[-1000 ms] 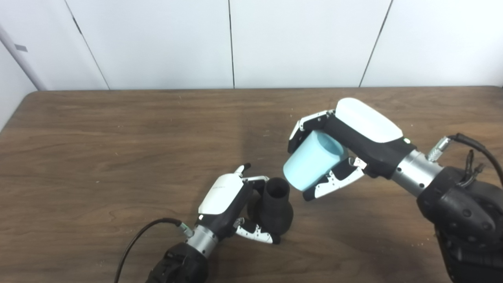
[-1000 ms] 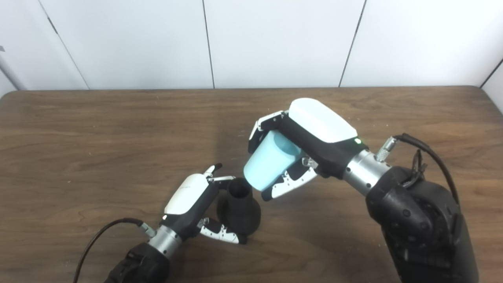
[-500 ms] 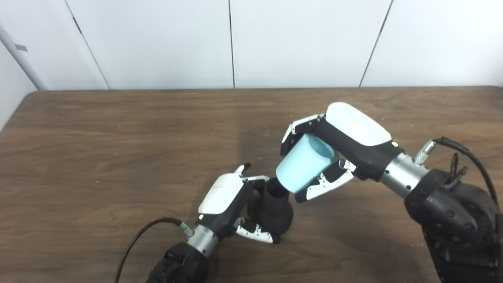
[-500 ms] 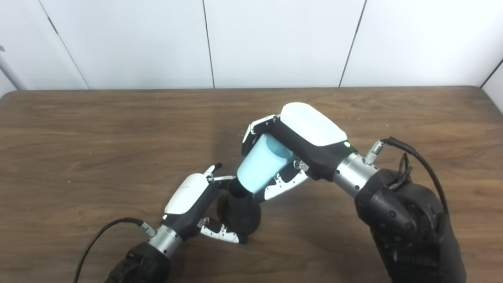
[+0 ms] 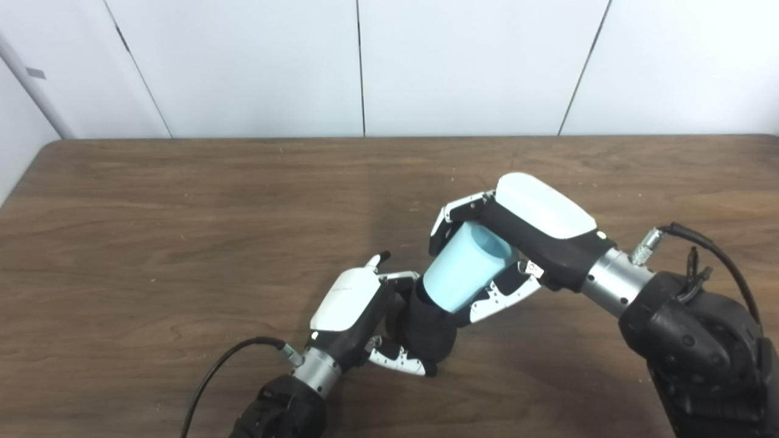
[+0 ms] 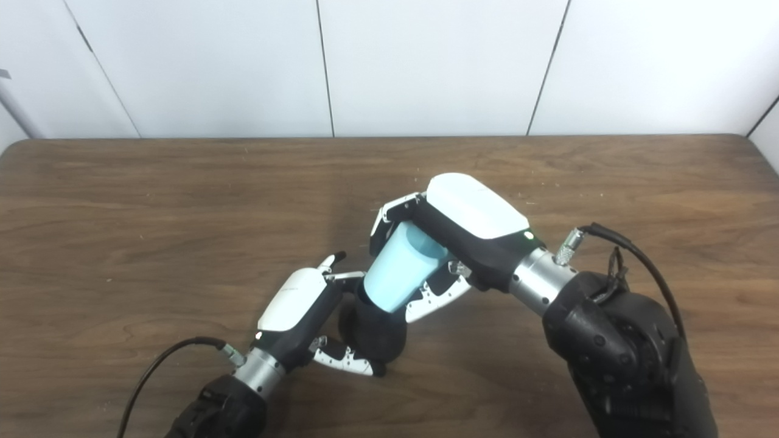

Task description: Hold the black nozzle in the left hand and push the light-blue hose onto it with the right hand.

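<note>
Hose [image 5: 457, 278] light blue. Nozzle [image 5: 431, 331] matt black. Table [image 5: 152, 231] dark brown woodgrain. Hands: white shells, black palms.

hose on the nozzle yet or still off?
On: light-blue hose covers the black nozzle neck; seating depth cannot tell.

Nozzle [image 5: 429, 328] mouth under hose [image 5: 459, 277]

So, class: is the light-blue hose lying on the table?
No, the right hand holds the light-blue hose above the table, against the black nozzle.
</note>
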